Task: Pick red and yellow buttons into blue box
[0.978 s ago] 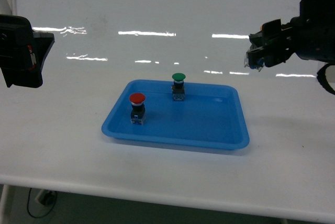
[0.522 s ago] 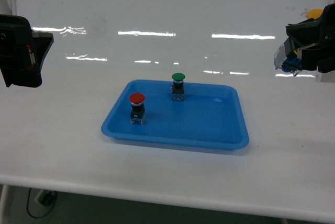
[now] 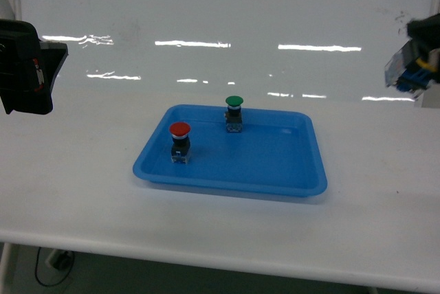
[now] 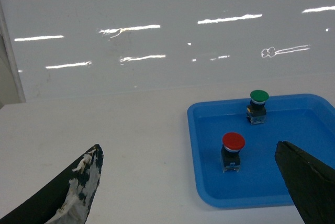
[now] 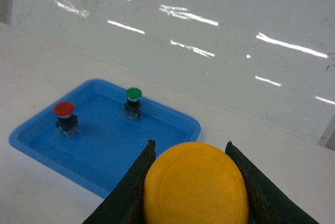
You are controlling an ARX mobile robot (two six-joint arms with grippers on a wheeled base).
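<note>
The round yellow-capped push button (image 5: 196, 185) sits clamped between the right end effector's (image 5: 191, 182) dark fingers (image 5: 137, 174), held off to the right of the shallow blue plastic tray (image 3: 289, 163). Inside the tray stand the red mushroom-capped button (image 3: 180, 141) and, behind it, a green-capped button (image 3: 234, 113) — well apart. The left end effector (image 4: 188, 187) hangs spread wide left of the tray. A glossy white desk (image 3: 82, 184) meets a reflective white wall (image 3: 227, 12).

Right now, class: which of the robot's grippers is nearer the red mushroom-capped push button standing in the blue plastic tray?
Left. The left gripper hangs left of the red button; the right gripper is farther off, holding the yellow button.
</note>
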